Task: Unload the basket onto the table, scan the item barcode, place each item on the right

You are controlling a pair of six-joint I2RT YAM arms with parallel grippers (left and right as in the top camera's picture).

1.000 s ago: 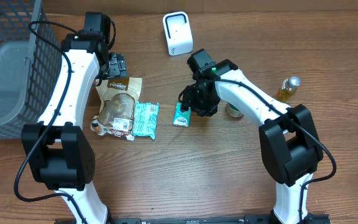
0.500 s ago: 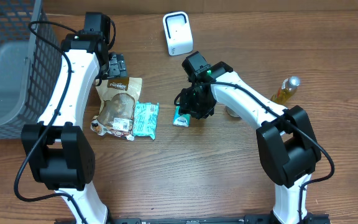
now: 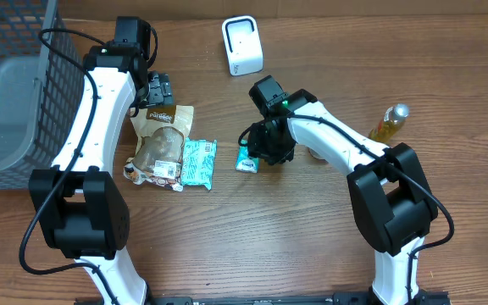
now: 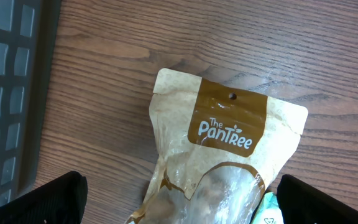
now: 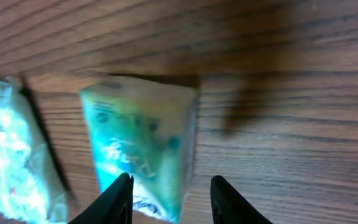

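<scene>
A small teal carton (image 3: 246, 159) lies on the wooden table, blurred in the right wrist view (image 5: 142, 143). My right gripper (image 3: 263, 146) hovers low over its right end. Its jaws are partly apart (image 5: 173, 202): the left fingertip (image 5: 118, 200) overlaps the carton's face, and the right fingertip (image 5: 229, 200) stands clear of its edge, so nothing is gripped. The white scanner (image 3: 242, 46) stands upright at the back centre. My left gripper (image 3: 158, 89) is open wide (image 4: 179, 208) above the top of a brown Pantree pouch (image 4: 229, 155).
A flat teal packet (image 3: 199, 163) lies beside the brown pouch (image 3: 161, 140), left of the carton. An empty grey plastic basket fills the far left. A yellow bottle (image 3: 391, 120) stands at the right.
My right gripper has barely moved over the teal carton and its jaws have narrowed. The left arm has not moved.
</scene>
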